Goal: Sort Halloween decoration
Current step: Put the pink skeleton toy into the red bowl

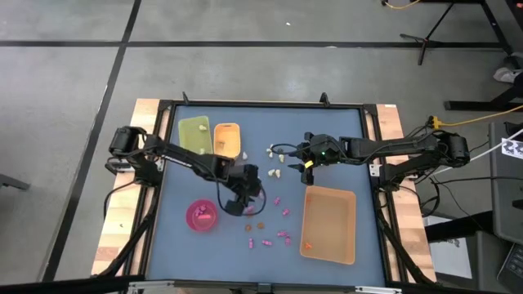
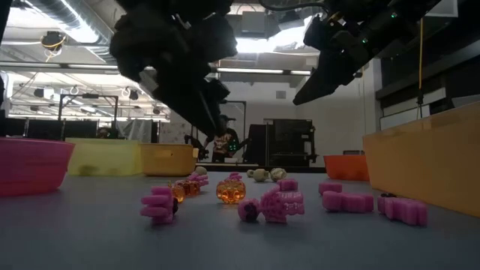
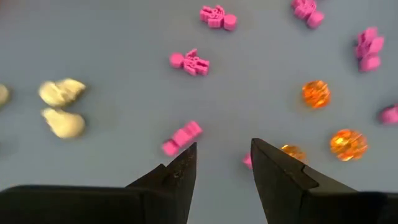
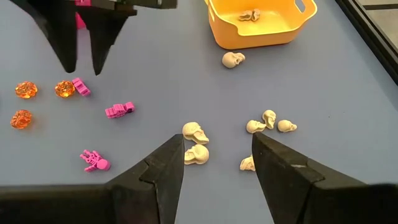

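Left pincer (image 1: 245,198) hangs over the middle of the blue surface (image 1: 343,139), fingers (image 3: 180,180) parted, nothing between them. Just ahead of its tips lies a pink trinket (image 3: 181,137); by the other finger a pink bit (image 3: 247,161) touches an orange bead (image 3: 292,152). More orange beads (image 3: 316,93) and pink figures (image 3: 190,61) lie scattered farther ahead of it, and two cream skulls (image 3: 61,92) sit off to one side. Pink bowl (image 1: 201,216) is just beside this pincer on its outer side, with pink pieces inside. Green tray (image 1: 194,133) and yellow-orange tray (image 1: 226,140) stand side by side beyond this arm, near the surface's far edge; the yellow-orange one holds a cream piece (image 4: 250,15), and one skull (image 4: 233,60) lies just outside it.

Right pincer (image 1: 304,165) hovers over the cream skull cluster (image 1: 280,155), jaws apart, gripping nothing. A pair of skulls (image 4: 194,132) lies touching each other just ahead of one finger (image 4: 165,168); three more (image 4: 268,119) sit near the other finger and another (image 4: 247,163) is right at it. Large tan tray (image 1: 329,224) is close beside this pincer, with one small orange item (image 1: 307,244) in a corner. Low view shows pink trinkets (image 2: 279,204) and an orange pumpkin bead (image 2: 231,189) resting on the surface under both arms.
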Controlling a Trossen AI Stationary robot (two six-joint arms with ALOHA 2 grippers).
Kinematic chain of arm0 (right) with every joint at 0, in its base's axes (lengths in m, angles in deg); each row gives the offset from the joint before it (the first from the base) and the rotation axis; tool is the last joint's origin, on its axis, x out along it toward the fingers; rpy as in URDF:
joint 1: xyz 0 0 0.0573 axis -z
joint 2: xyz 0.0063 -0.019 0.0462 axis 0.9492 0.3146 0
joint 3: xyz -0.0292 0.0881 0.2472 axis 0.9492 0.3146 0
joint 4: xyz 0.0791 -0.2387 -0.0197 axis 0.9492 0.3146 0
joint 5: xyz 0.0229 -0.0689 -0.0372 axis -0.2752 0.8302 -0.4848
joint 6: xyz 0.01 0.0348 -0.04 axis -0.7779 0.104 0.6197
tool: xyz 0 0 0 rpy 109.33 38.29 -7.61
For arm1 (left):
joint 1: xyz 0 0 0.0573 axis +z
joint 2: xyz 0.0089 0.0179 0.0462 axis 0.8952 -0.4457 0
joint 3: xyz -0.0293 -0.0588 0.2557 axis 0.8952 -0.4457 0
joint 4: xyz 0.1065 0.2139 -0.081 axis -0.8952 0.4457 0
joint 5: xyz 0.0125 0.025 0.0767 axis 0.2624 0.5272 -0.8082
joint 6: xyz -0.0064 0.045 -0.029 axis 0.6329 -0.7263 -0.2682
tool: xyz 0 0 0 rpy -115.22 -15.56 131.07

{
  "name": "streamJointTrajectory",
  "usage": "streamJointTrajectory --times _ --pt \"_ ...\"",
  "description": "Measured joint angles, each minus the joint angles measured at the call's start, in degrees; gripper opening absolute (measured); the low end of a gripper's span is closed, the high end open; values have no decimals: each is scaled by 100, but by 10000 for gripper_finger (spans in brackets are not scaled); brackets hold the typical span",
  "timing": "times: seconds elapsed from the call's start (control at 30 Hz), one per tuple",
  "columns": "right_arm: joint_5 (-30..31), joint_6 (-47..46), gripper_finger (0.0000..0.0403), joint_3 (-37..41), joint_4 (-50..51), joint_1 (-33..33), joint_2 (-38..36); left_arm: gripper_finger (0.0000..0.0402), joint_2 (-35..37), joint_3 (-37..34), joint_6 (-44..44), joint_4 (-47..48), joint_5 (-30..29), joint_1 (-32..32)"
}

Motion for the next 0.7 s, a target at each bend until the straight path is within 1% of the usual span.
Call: streamJointTrajectory --times 0.13,0.23,0.33,0.47,0.7 --pt "1 0 186 0 0 2 0 135 0 -157 831 -174 -6 -194" --pt "1 0 186 0 0 1 0 135 1 -330 1345 -610 -116 -338" --pt "1 0 186 0 2 0 0 135 0 -475 1693 -904 -489 -478" --pt "0 0 186 0 2 2 0 135 2 -534 1959 -932 -1116 -636" --pt "-1 0 186 0 2 0 0 135 2 -671 2548 -933 -1542 -890"
